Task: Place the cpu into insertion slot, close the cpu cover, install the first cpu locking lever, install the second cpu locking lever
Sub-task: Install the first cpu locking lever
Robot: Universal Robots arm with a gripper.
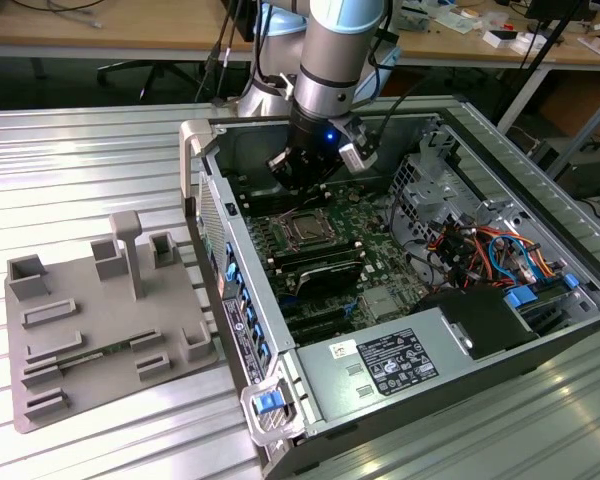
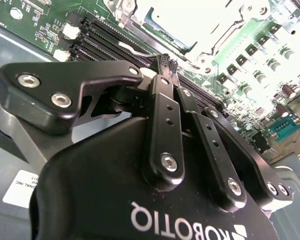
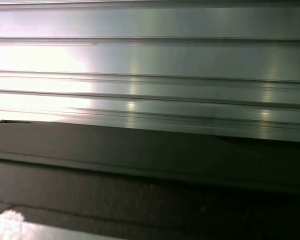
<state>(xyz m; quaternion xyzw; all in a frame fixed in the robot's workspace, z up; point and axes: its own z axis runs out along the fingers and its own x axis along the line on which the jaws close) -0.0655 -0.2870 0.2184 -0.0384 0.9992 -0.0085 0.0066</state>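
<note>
Right now the tool (image 2: 168,64), fingers pinched together and carrying nothing, is hovering just above the board beside the insertion slot (image 1: 307,228).

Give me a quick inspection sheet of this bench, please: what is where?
Surface: ribbed metal table.
Job's things: open computer case; square socket on the green board, chip state unclear.
Clutter: grey holder tray at the exterior view's left.
Pincer: pincer shut, empty, hovering just above the board beside the socket.
Cables: coloured wire bundle inside the case.
Surroundings: wooden desks behind.
</note>
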